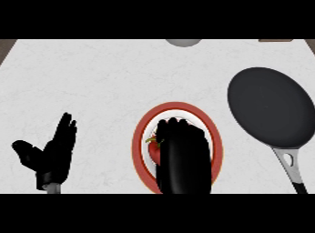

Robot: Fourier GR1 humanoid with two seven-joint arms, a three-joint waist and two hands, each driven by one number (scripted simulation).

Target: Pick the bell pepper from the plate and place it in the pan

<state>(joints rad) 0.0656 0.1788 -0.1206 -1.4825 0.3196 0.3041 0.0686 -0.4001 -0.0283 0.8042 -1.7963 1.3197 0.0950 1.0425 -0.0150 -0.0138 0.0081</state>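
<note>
A white plate with a red rim (141, 136) lies on the counter at the lower middle. My right hand (182, 145) hangs over the plate, fingers pointing away and curved down onto the red bell pepper (153, 148). Only a small red part of the pepper with a bit of green shows at the hand's left side; the rest is hidden, so the hold cannot be read. The dark round pan (271, 107) sits to the right of the plate, its handle (291, 168) running toward the lower edge. My left hand (49, 152) rests open at the lower left, fingers up.
A grey rounded object (183, 42) sits at the counter's far edge in the middle. A brown item (276, 40) shows at the far right edge. Wooden floor borders the white counter (86, 82) at both upper corners.
</note>
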